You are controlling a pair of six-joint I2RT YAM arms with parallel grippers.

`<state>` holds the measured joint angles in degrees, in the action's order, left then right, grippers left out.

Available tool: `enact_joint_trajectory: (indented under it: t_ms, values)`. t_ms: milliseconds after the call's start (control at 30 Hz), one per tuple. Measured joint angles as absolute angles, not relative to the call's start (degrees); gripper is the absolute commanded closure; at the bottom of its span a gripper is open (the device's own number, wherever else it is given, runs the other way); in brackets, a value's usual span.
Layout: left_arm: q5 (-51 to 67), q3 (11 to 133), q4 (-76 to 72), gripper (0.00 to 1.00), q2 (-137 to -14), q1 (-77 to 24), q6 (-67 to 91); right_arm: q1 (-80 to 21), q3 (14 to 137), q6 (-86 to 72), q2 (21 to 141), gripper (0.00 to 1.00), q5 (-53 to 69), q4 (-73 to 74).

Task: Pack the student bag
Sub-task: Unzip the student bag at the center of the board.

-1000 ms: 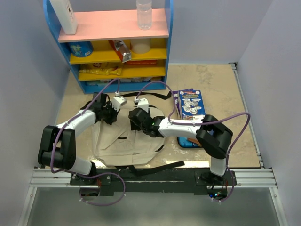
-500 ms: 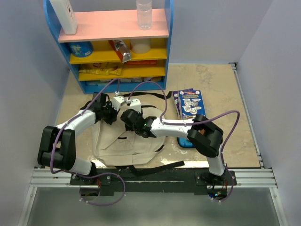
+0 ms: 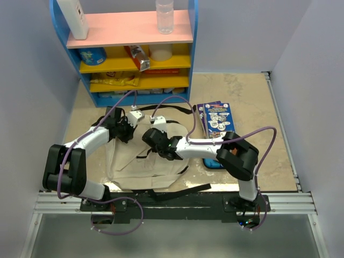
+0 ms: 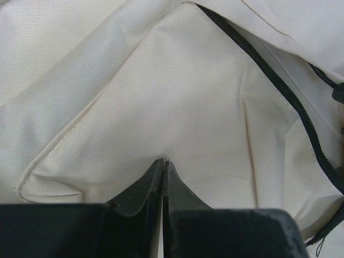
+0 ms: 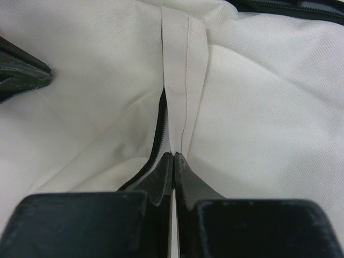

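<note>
The student bag (image 3: pixel 134 167), cream fabric with black straps and zipper lines, lies flat on the table between both arms. My left gripper (image 3: pixel 127 131) sits at its upper left part. In the left wrist view that gripper (image 4: pixel 163 160) is shut, with cream fabric (image 4: pixel 161 97) creasing into its tips and a black zipper (image 4: pixel 279 86) off to the right. My right gripper (image 3: pixel 152 138) is over the bag's upper middle. In the right wrist view it (image 5: pixel 173 154) is shut on a cream fabric strip (image 5: pixel 180 70) next to a black zipper (image 5: pixel 158 126).
A blue shelf unit (image 3: pixel 134 59) with a bottle (image 3: pixel 164 16) and packets stands behind the bag. A picture book (image 3: pixel 216 118) lies to the right, and a blue pencil case (image 3: pixel 214 163) is partly under my right arm. Black straps (image 3: pixel 177 192) trail toward the near edge.
My right gripper slid left over the bag, eased back a little, and its jaws closed on the fabric strip. The left arm has stayed put, still shut.
</note>
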<state>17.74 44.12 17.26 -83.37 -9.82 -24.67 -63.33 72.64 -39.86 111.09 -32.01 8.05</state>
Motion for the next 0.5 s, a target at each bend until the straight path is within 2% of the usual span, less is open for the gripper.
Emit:
enact_joint_trajectory:
  t_ms: [100,267,367,500]
  values:
    - [17.80,44.14,17.30,0.87,-83.37,-9.82,-24.58,-63.33,71.20,-40.32,110.72,1.00,-31.99,6.57]
    - [20.82,46.09,20.58,0.71,-82.43,-9.85,-22.92,-63.11,67.40,-42.00,109.75,1.00,-31.55,1.98]
    - [22.33,48.56,22.02,0.69,-80.53,-11.16,-20.91,-62.48,64.71,-43.62,108.92,1.00,-30.50,-1.26]
    - [22.11,49.98,20.84,0.69,-79.05,-18.00,-18.28,-61.60,61.91,-46.02,108.18,1.00,-28.84,-5.15]
